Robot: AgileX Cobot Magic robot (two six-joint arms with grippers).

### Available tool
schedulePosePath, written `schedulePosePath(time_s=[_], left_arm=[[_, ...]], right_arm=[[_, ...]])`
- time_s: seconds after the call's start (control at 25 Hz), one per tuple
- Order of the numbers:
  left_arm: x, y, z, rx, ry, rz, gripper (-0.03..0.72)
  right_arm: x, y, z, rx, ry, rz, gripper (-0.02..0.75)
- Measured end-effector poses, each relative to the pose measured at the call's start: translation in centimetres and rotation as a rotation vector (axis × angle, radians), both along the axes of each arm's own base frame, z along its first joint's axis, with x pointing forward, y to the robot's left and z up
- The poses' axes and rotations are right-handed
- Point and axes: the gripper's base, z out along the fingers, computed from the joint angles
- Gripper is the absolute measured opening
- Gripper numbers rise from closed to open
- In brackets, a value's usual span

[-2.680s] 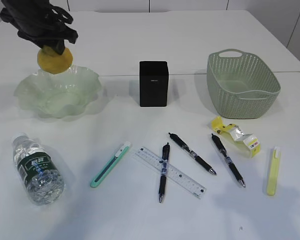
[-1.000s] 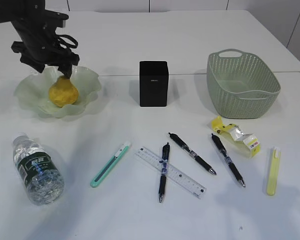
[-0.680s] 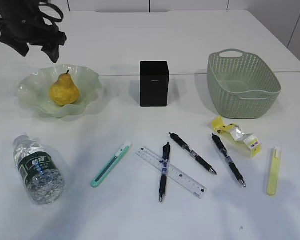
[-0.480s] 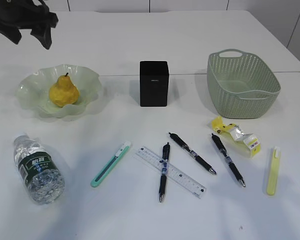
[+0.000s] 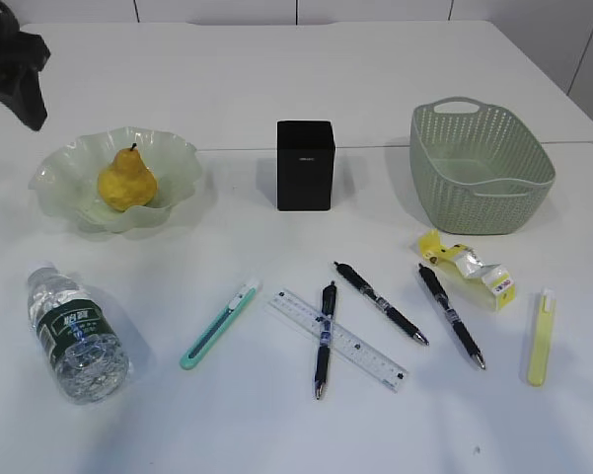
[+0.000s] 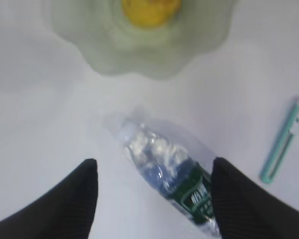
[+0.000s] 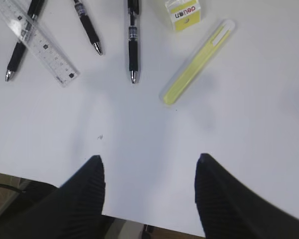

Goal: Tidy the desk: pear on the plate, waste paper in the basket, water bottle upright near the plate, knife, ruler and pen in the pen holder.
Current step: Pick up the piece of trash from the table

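Note:
The yellow pear (image 5: 126, 183) sits upright in the pale green plate (image 5: 183, 166). My left gripper (image 5: 22, 87) is open and empty, high at the far left, away from the plate. In the left wrist view its jaws (image 6: 154, 161) hang wide open above the lying water bottle (image 6: 166, 172), with the plate (image 6: 139, 64) and pear (image 6: 150, 6) beyond. The bottle (image 5: 74, 336) lies on its side front left. A teal knife (image 5: 220, 324), the ruler (image 5: 337, 340) and three pens (image 5: 380, 302) lie in the middle. The waste paper (image 5: 466, 267) lies by the basket (image 5: 479, 168). My right gripper (image 7: 150, 158) is open and empty.
The black pen holder (image 5: 305, 165) stands upright at centre back. A yellow-green knife (image 5: 540, 338) lies front right and also shows in the right wrist view (image 7: 196, 62). The table's front edge (image 7: 139, 219) runs just below the right jaws.
My left gripper set the pear down in the plate, let go, then rose and drew back to the upper left. Everything else on the desk stayed put.

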Motion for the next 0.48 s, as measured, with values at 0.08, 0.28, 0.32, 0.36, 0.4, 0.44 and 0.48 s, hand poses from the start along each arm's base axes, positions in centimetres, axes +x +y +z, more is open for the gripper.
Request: schedulePosePath(time_s=[0.08,0.28,0.32,0.36,0.4,0.44,0.48], left_arm=[[-1.8,0.0,-0.8,-0.019,0.06,-0.007,0.497],[-6.5,1.0,-3.4,0.018,0.187,-0.016,0.492],[-7.4,1.1,-3.5,0.018,0.19,-0.017,0.492],[-8.3,1.3,-3.9,0.025,0.197,-0.018,0.491],[-9.3,1.5,-4.0,0.026,0.188,-0.018,0.491],[-10.2,1.6,-3.8,0.015,0.171,-0.017,0.49],[-11.1,1.8,-3.9,0.014,0.164,-0.017,0.489]], right_arm=[[0.5,0.4,-0.5,-0.016,0.024,0.026,0.428],[3.1,0.9,-0.5,-0.051,0.046,0.063,0.428],[3.9,1.0,-0.6,-0.056,0.052,0.065,0.428],[4.8,1.0,-0.6,-0.058,0.057,0.065,0.428],[5.8,1.1,-0.6,-0.061,0.06,0.065,0.428],[6.7,1.1,-0.7,-0.065,0.065,0.07,0.428],[7.8,1.2,-0.8,-0.07,0.07,0.078,0.428]])
